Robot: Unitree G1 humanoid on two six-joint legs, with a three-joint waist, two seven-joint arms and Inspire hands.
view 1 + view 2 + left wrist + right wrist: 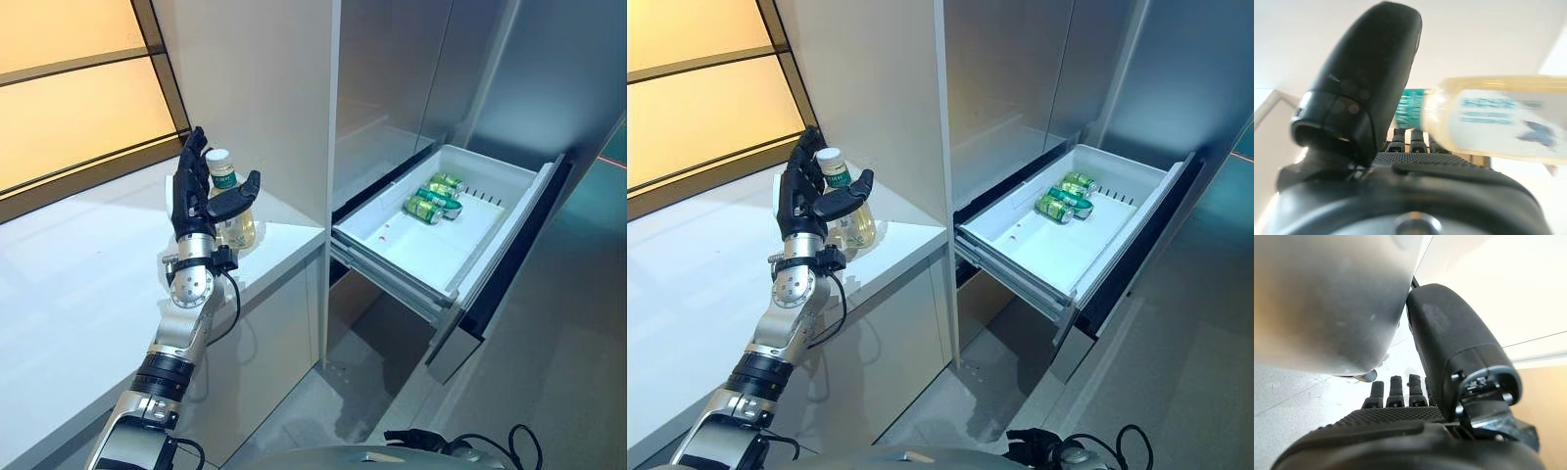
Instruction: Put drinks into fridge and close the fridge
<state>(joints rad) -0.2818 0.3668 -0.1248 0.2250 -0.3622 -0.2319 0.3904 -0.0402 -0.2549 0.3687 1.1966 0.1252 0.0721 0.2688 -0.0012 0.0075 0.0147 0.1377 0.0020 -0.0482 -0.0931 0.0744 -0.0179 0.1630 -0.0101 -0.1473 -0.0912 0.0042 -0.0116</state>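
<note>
A clear bottle [239,229] of yellowish drink with a white cap and a green label stands on the white counter [78,284], near the corner by the fridge. My left hand [194,201] is open beside it, fingers straight up behind the bottle and thumb reaching across its front. In the left wrist view the bottle [1508,117] lies between the thumb [1366,83] and the fingers, not gripped. The white fridge drawer [502,233] is pulled out at the right, with green cans [436,196] at its far end. My right hand [1400,426] is open and holds nothing.
The grey fridge front [392,88] rises behind the open drawer. A tall white panel [265,88] stands at the counter's right end. An orange-lit window [69,88] runs behind the counter. Grey floor [353,392] lies below the drawer.
</note>
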